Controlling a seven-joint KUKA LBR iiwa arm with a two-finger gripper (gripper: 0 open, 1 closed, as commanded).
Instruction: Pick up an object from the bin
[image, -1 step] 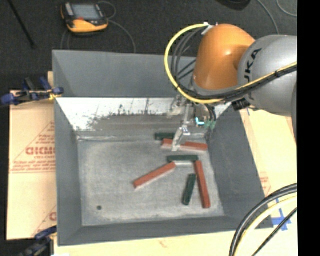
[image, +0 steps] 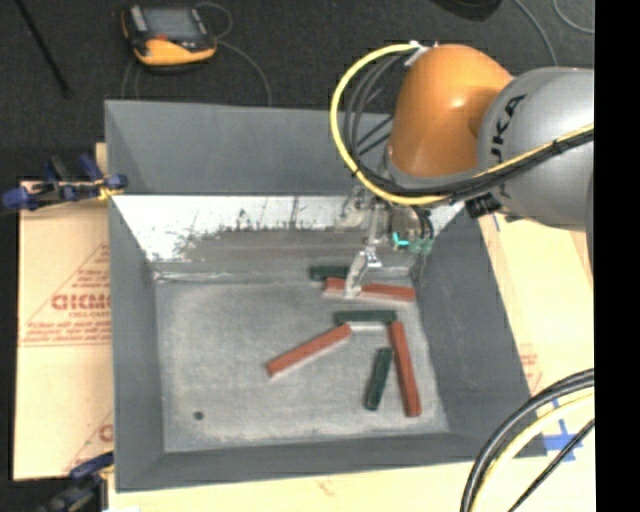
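I've got the gripper (image: 358, 278) low at the back wall of the bin (image: 130, 330), right of middle, over the left end of a red stick (image: 388, 292) that lies along that wall. Can't tell if the tool is spread or closed. A dark green stick (image: 326, 271) lies just beside it, nearer the wall. I'd straddle the red stick across its narrow width, clear of the green one. A grip nearer its middle should stop it pivoting, and I'd lift straight up to stay off the wall.

The grey arm (image: 545, 140) reaches in from the upper right of the frame. An orange cover (image: 445, 100) caps its wrist, ringed by looped yellow and black cables (image: 345, 100). The hand (image: 362, 268) hangs downward just right of centre.
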